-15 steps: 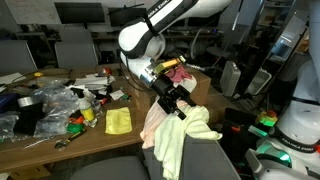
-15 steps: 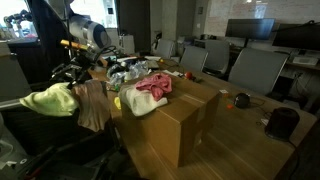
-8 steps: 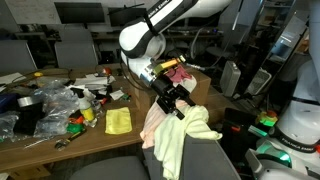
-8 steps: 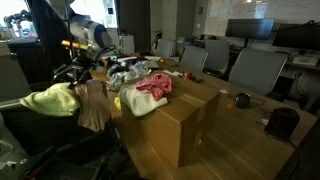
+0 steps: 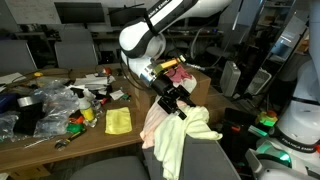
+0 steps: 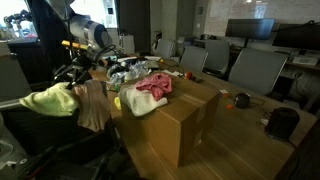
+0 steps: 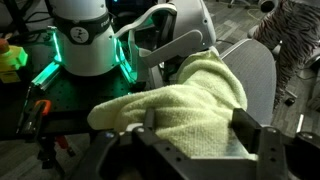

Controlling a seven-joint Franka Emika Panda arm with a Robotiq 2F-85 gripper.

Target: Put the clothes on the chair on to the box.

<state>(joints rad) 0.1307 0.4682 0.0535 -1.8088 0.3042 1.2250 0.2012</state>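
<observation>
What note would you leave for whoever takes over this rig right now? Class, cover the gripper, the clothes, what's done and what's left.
Gripper: open, fingers either side of the yellow-green garment, which is not yet lifted.
Where: the yellow-green garment and a pale garment lie on the chair.
Done: the pink garment lies on the box.
Left: grip the yellow-green garment, carry it to the box, then do the same with the pale garment.

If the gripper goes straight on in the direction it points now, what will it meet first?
Most likely the pale yellow-green garment draped over the chair: it lies right ahead of the gripper, between its open jaws.
</observation>
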